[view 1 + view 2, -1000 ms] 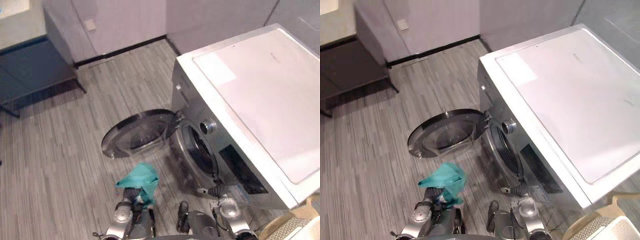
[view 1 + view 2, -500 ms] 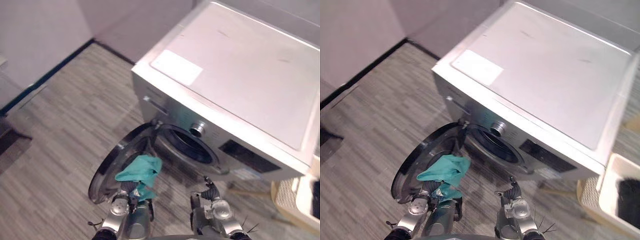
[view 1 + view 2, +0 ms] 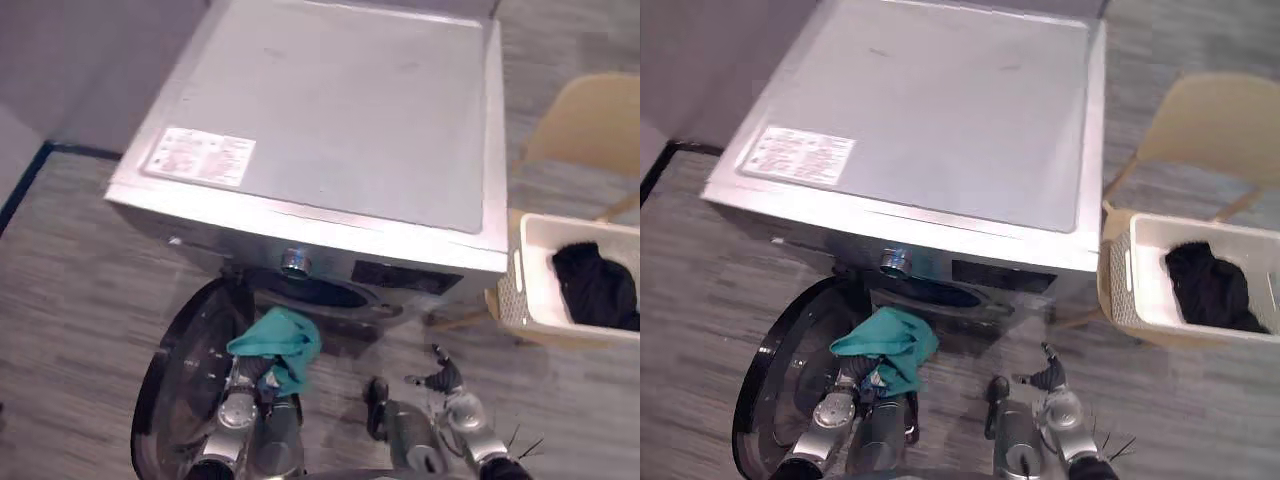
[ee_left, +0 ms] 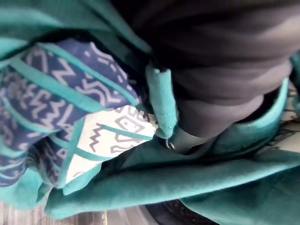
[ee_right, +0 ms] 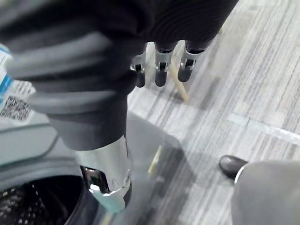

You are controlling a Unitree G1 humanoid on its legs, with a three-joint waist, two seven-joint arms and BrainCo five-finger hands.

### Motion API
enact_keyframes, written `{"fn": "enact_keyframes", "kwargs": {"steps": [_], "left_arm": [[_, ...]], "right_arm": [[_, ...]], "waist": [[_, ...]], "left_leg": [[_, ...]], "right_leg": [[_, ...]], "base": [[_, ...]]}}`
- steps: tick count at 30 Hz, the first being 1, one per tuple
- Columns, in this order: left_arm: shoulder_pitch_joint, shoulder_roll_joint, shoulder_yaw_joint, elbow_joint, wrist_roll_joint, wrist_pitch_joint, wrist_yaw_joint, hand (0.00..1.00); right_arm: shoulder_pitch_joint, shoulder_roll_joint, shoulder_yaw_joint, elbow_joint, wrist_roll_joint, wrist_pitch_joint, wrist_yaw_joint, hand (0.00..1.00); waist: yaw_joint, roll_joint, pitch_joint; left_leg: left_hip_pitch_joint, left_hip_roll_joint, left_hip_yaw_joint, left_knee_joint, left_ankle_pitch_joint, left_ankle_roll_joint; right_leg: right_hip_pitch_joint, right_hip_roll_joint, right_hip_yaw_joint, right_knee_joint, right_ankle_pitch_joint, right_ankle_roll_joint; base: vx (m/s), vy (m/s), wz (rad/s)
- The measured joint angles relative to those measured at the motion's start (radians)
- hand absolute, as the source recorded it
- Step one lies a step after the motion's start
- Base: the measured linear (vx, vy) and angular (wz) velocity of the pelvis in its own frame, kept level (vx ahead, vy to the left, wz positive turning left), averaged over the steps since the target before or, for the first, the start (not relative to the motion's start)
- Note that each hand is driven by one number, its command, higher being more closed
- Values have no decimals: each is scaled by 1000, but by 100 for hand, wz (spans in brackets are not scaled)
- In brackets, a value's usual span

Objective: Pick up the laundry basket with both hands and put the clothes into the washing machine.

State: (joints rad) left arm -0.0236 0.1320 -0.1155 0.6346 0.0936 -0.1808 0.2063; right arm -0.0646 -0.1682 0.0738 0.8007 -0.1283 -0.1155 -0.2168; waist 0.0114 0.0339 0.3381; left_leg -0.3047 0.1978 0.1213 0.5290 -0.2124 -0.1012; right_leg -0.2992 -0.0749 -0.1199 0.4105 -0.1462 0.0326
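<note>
My left hand [image 3: 258,370] is low in front of the washing machine [image 3: 330,130], with a teal garment [image 3: 280,345] bunched over it. The left wrist view shows the teal garment [image 4: 140,178] and its patterned blue-and-white lining folded tightly around the hand's dark cover. The drum opening [image 3: 300,290] is just beyond the garment, and the round door [image 3: 185,380] hangs open to the left. My right hand [image 3: 441,380] hovers empty to the right of the opening, its fingers [image 5: 159,65] straight. The white laundry basket [image 3: 530,290] stands to the machine's right, holding a black garment [image 3: 595,285].
A beige chair [image 3: 580,120] stands behind the basket, beside the machine. Grey plank floor [image 3: 60,300] stretches to the left of the open door and between the machine and the basket.
The camera has swung to the right: the machine is now seen front-on and the basket and chair have come into view. My left hand still holds the teal garment.
</note>
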Motion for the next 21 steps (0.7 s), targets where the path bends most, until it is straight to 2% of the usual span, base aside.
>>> {"fn": "enact_keyframes", "kwargs": {"steps": [2,3,5,7,9,11,15,18,21], "left_arm": [[-79,14,-4,-15,11,0,18,100],[-126,24,-19,-43,79,4,43,100],[-182,38,-39,-72,160,6,71,100],[-264,40,-39,-83,230,22,91,100],[-342,37,-37,-88,273,37,103,100],[-405,40,-20,-134,308,58,108,100],[-450,51,23,-223,342,84,124,100],[-534,98,47,-287,356,98,124,100],[-642,188,49,-324,405,127,124,100]], "right_arm": [[-35,-1,-10,-17,0,1,0,0],[-50,0,-10,-56,0,2,-3,0],[-84,0,-6,-75,1,-3,-4,0],[-124,3,-3,-126,2,-10,-12,0],[-147,1,-4,-192,12,-15,-29,0],[-187,5,-2,-274,41,-18,-36,0],[-209,7,-3,-395,60,-33,-44,0],[-214,10,-7,-490,79,-37,-44,0],[-216,13,-9,-551,79,-38,-42,0]], "waist": [[-1,-9,65],[-3,-14,99],[-18,-13,121],[-26,-12,125],[-29,-26,155],[-29,-30,175],[-29,-30,193],[-31,-33,207],[-34,-38,210]], "left_leg": [[-21,-14,30,34,-6,11],[-72,-24,42,105,-12,21],[-156,-28,50,213,-48,41],[-274,-1,45,359,-171,64],[-355,7,49,471,-224,80],[-485,35,46,601,-269,85],[-637,70,42,722,-291,92],[-781,86,15,834,-304,91],[-913,99,-11,942,-315,94]], "right_leg": [[-68,-27,15,90,-1,2],[-138,-51,22,184,-14,17],[-227,-68,40,288,-48,23],[-359,-72,57,429,-124,32],[-453,-85,71,547,-163,37],[-586,-82,87,659,-195,34],[-745,-78,97,761,-196,30],[-884,-79,99,867,-205,20],[-1014,-78,103,971,-214,8]], "base": [[-93,100,-38],[-217,85,-16],[-185,59,-12],[-186,96,-23],[-233,73,-8],[-299,19,-17],[-215,-15,-18],[-119,-43,-2],[-86,-66,0]]}}
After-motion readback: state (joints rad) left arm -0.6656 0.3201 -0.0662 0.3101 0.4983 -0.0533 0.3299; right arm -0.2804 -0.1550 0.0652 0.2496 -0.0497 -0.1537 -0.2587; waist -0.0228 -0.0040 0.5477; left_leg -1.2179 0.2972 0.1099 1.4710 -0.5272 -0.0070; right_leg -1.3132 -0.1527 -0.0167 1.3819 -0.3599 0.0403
